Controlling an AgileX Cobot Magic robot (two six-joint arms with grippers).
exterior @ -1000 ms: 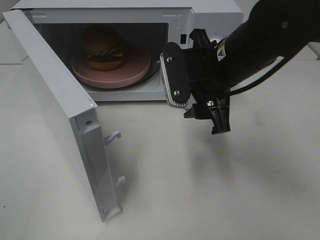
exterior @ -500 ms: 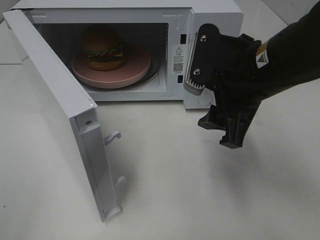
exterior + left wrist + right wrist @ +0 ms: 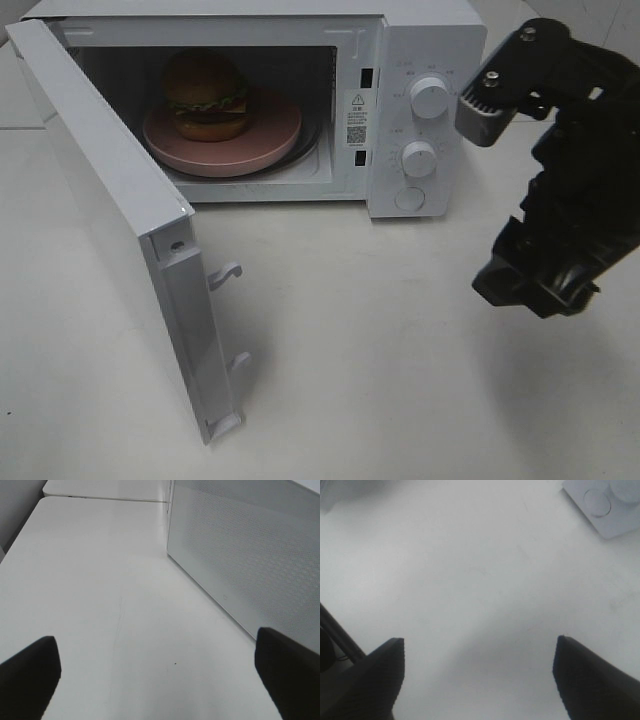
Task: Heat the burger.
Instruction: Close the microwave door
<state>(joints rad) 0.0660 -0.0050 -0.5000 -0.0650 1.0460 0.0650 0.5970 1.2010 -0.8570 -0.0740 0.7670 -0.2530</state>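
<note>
The burger (image 3: 206,95) stands on a round pink plate (image 3: 270,140) inside the white microwave (image 3: 425,30), whose door (image 3: 110,210) hangs wide open toward the front left. My right gripper (image 3: 505,210) hovers open and empty over the table to the right of the microwave's control knobs (image 3: 429,98), well apart from the burger. In the right wrist view the right gripper (image 3: 480,675) shows two dark fingertips (image 3: 375,680) spread over bare table. My left gripper (image 3: 157,680) is open and empty, out of the high view, beside a dotted white microwave panel (image 3: 250,555).
The open door juts out over the front left of the white table (image 3: 380,360). A corner of the microwave's control panel with a round button (image 3: 597,502) shows in the right wrist view. A table seam (image 3: 105,499) runs behind the left gripper.
My right gripper has pulled back from the microwave's opening to the right, uncovering the control panel, and its jaws have spread wider. The burger, plate and door have not moved.
</note>
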